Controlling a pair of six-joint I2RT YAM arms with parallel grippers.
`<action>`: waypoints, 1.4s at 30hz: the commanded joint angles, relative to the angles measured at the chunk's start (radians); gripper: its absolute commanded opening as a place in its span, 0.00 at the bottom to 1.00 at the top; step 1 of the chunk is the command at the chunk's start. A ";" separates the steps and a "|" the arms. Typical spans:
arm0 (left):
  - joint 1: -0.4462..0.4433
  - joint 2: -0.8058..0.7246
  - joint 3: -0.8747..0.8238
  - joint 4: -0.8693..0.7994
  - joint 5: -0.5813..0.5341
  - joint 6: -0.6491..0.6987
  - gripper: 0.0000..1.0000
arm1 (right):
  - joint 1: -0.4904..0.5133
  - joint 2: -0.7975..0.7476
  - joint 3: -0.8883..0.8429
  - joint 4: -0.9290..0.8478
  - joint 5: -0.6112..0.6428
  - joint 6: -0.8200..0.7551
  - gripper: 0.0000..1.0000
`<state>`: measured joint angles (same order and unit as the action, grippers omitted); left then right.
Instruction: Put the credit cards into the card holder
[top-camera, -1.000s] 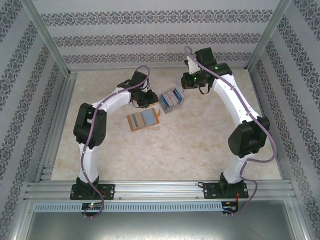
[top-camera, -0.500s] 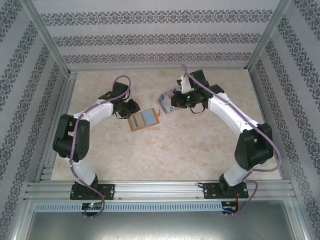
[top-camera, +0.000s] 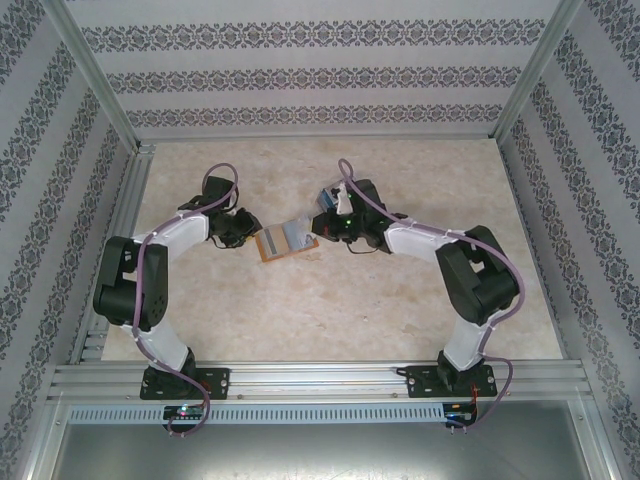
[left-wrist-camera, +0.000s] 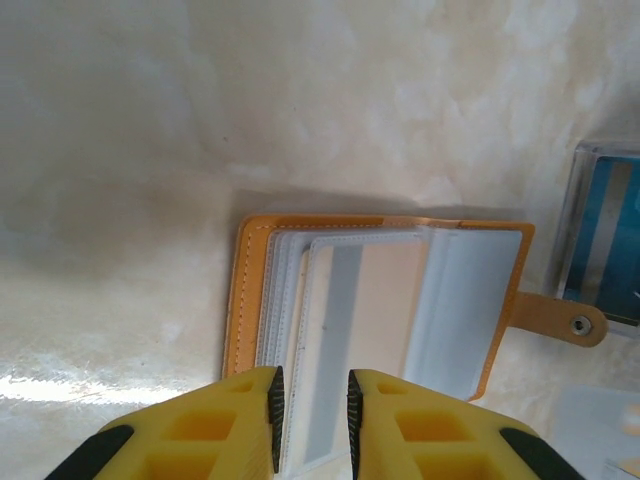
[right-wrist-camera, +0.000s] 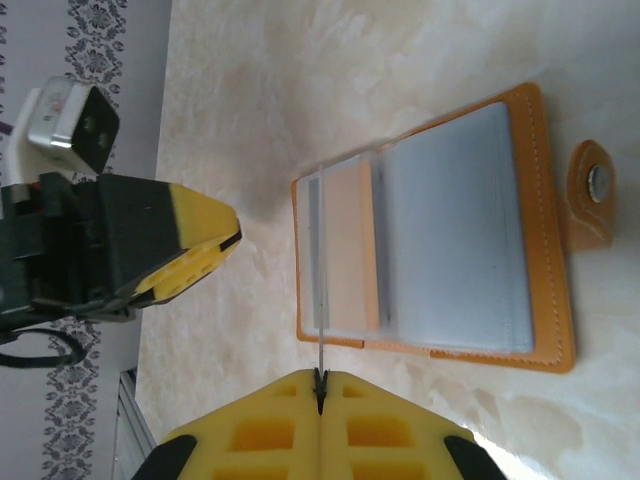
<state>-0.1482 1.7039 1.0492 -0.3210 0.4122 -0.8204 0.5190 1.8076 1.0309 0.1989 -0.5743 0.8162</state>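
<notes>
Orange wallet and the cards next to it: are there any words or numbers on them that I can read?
No words or numbers can be read here.
Card holder: plain orange cover and clear sleeves, no writing.
Snap button: no mark can be made out.
Blue card: only stripes show; any print is too blurred to read.

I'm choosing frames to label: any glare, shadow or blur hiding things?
Left wrist: a glare patch on the table at lower left, and a soft shadow beyond the card holder. Right wrist: sharp, no strong glare; the credit card in the right fingers is just a thin edge-on line. Top external: even light, coarse detail.
</notes>
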 joint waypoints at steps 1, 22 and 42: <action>0.027 -0.033 -0.008 -0.004 0.022 -0.003 0.26 | 0.020 0.031 -0.026 0.221 -0.013 0.073 0.05; 0.023 -0.017 -0.076 0.051 0.041 -0.020 0.26 | 0.039 0.185 -0.008 0.279 -0.065 -0.017 0.05; -0.015 0.059 -0.029 0.026 0.048 0.030 0.27 | 0.023 0.234 0.016 0.262 -0.063 0.011 0.05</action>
<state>-0.1493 1.7435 0.9855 -0.2771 0.4599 -0.8227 0.5457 2.0289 1.0241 0.4469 -0.6224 0.8249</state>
